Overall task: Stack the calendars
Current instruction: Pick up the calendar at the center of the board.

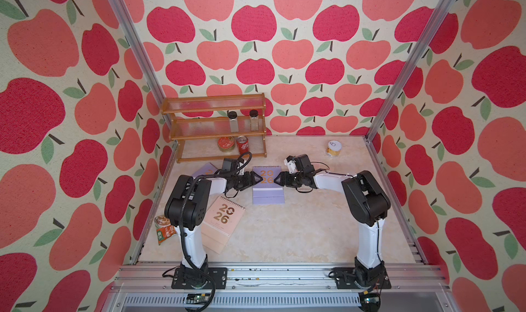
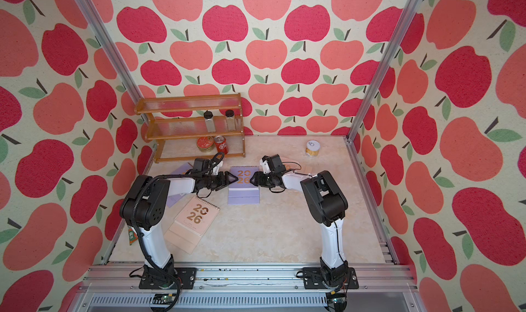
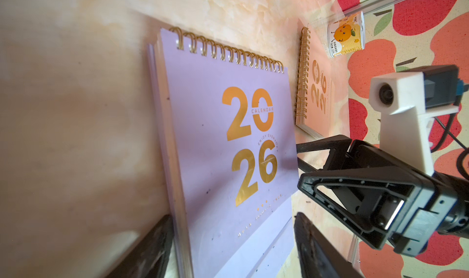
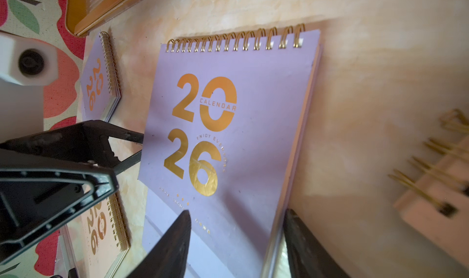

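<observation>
Though not yet stacked, all apart on table (image 1: 299,233): middle lavender calendar (image 1: 267,182) mid-table, second lavender calendar (image 1: 205,171) far-left corner, near peach calendar (image 1: 223,222) left edge, far peach calendar (image 3: 318,104) toward far-right corner. Astride middle one's sides, left tool (image 1: 259,179) and right tool (image 1: 276,179), jaws parted, grip uncertain.

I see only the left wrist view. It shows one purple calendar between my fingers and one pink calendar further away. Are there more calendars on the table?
Observer: Yes. In both top views a second purple calendar lies by the shelf, partly under the left arm.
Operator: Is there also another pink one?
Observer: Yes. A second pink calendar lies near that arm's base, not stacked on anything.
Operator: Is anything else close to that base?
Observer: A snack packet lies right beside it.
</observation>
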